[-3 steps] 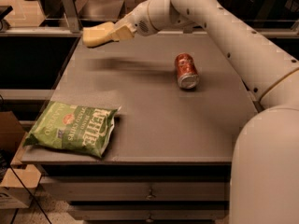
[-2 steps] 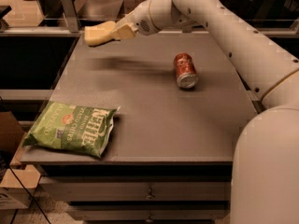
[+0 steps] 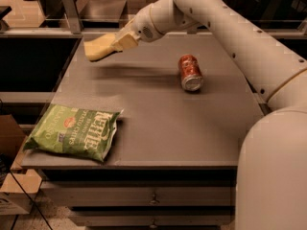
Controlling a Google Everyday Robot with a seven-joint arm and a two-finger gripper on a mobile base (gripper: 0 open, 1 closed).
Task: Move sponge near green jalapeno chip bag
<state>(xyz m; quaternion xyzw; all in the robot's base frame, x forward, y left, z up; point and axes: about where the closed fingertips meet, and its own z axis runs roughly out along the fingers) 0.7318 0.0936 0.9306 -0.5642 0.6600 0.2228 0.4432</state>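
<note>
My gripper [image 3: 115, 43] is shut on the pale-yellow sponge [image 3: 97, 48] and holds it in the air above the far left part of the grey table [image 3: 163, 109]. Its shadow falls on the tabletop below it. The green jalapeno chip bag [image 3: 73, 132] lies flat at the table's front left corner, well below and in front of the sponge. My white arm reaches in from the right.
A red soda can [image 3: 190, 72] lies on its side right of centre on the table. Drawers sit under the table's front edge. A cardboard box [image 3: 12, 176] stands on the floor at the left. A rail and dark furniture run behind the table.
My gripper with the sponge has moved a little left and down, toward the table's near side. The can and the chip bag have not moved.
</note>
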